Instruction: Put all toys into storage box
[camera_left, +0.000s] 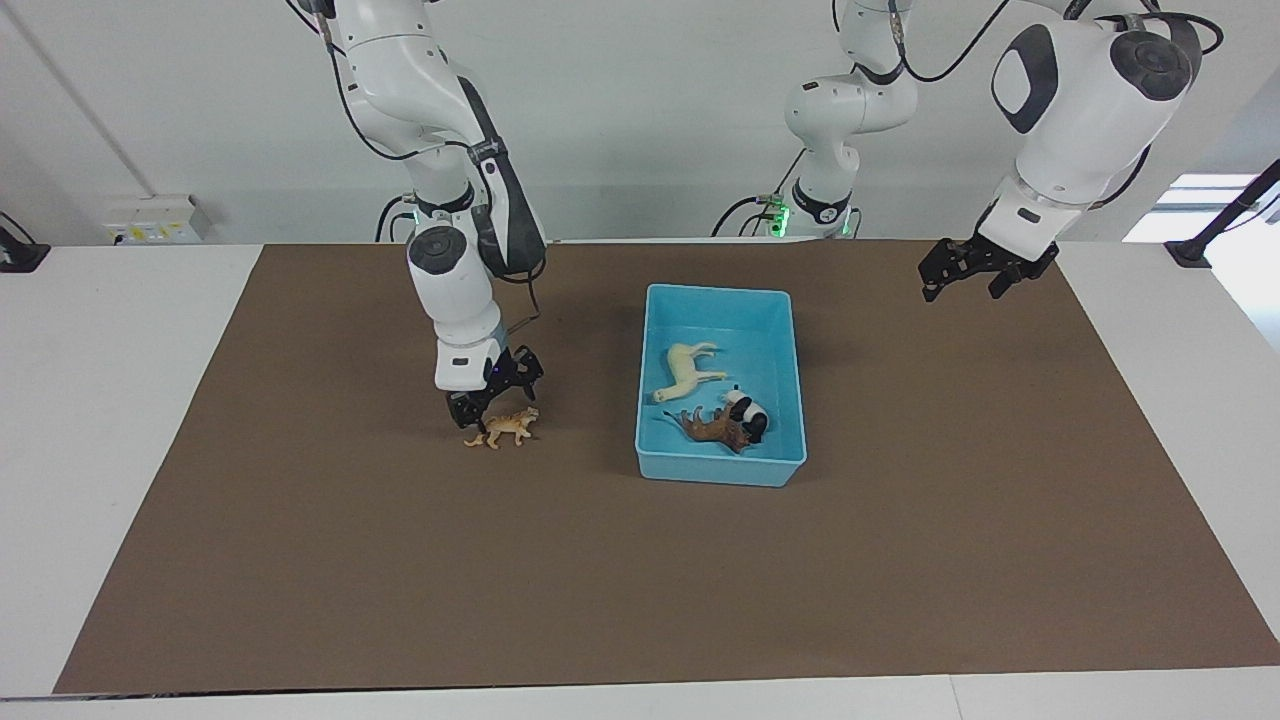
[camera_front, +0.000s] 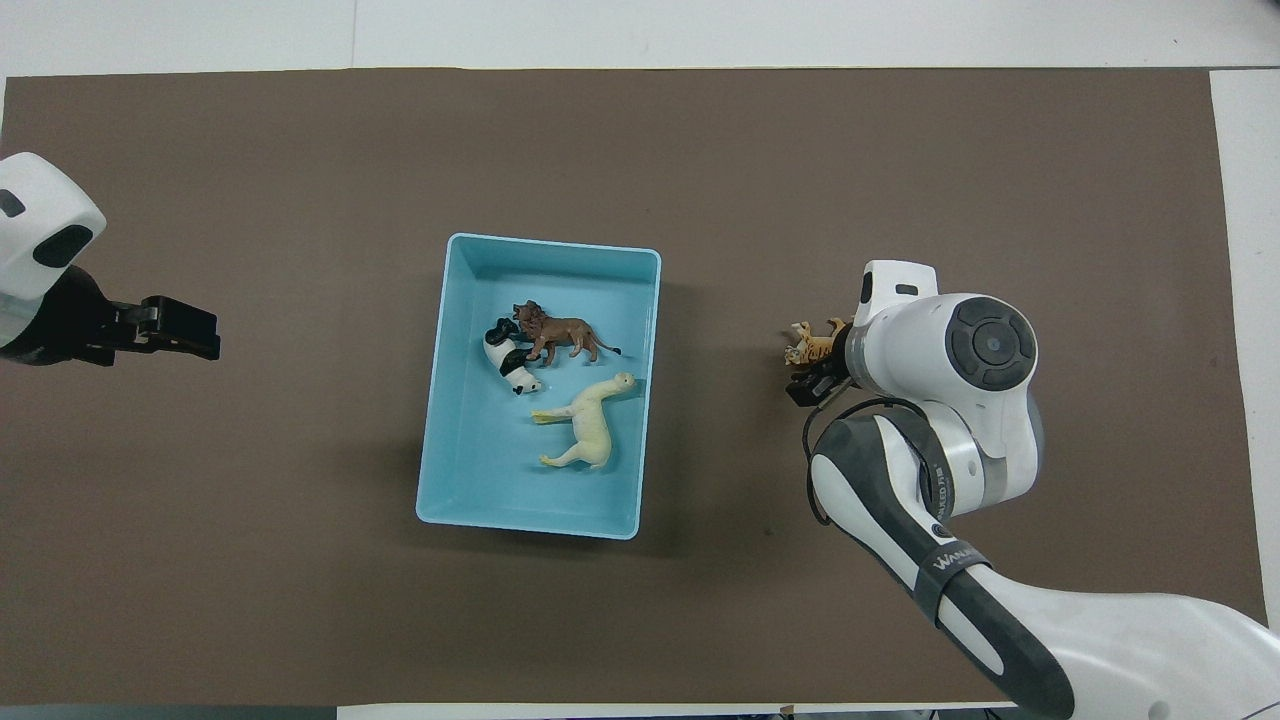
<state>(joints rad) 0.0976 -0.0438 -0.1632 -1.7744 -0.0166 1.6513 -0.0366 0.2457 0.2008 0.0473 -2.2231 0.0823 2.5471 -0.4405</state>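
The light blue storage box (camera_left: 720, 292) sits mid-mat and also shows in the overhead view (camera_front: 550, 240). In it lie the cream-white horse (camera_left: 688, 368) (camera_front: 585, 425), the panda (camera_left: 748, 410) (camera_front: 508, 362) and the brown lion (camera_left: 715, 430) (camera_front: 560, 335). The orange tiger (camera_left: 505, 428) (camera_front: 812, 344) stands on the mat beside the box, toward the right arm's end. My right gripper (camera_left: 490, 395) (camera_front: 815, 380) hangs open and empty just above the tiger, not holding it. My left gripper (camera_left: 985, 272) (camera_front: 160, 330) waits open and empty in the air over the mat at the left arm's end.
A brown mat (camera_left: 640, 600) covers most of the white table (camera_left: 100, 330). The right arm's forearm and wrist (camera_front: 940, 400) hide part of the mat near the tiger in the overhead view.
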